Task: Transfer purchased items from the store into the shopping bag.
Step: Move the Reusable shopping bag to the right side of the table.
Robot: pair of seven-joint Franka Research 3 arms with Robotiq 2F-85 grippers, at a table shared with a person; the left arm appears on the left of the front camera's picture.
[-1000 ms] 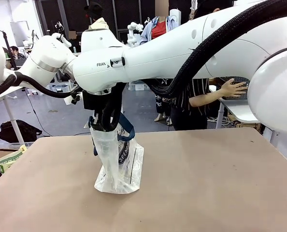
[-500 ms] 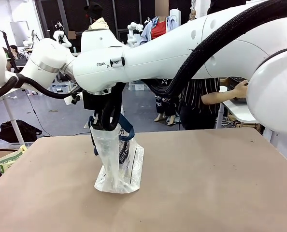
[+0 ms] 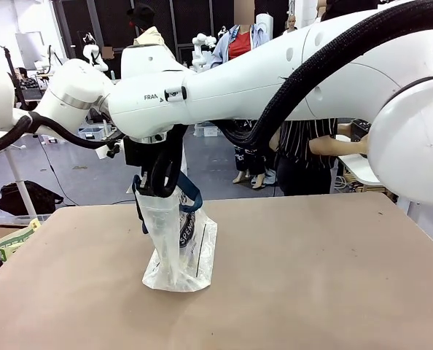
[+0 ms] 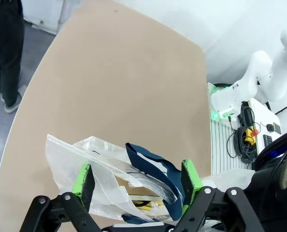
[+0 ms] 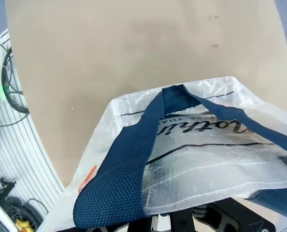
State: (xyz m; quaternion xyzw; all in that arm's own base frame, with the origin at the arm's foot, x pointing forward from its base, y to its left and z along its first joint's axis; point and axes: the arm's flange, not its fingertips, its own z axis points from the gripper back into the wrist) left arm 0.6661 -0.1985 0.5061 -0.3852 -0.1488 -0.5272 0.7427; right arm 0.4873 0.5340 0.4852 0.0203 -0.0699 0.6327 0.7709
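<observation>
Right gripper [image 3: 158, 191] jaws clamping navy handle of translucent white plastic shopping bag [image 3: 178, 244] near surface's left edge; left gripper [image 4: 136, 186] jaws spreading wide around bag mouth.

Beyond the table's far edge, toward two o'clock from its centre, we see the person's hand [image 3: 362, 144] drawn back behind the big white joint of the right arm [image 3: 410, 138] — a second ago it lay flat and reaching on something dark there, and now little more than the forearm shows. The person's striped torso [image 3: 298, 146] has shifted a little toward three o'clock. The left arm [image 3: 71, 91], at ten o'clock, has sunk slightly — its dark cable [image 3: 63, 137] sits a touch lower in the front view.
</observation>
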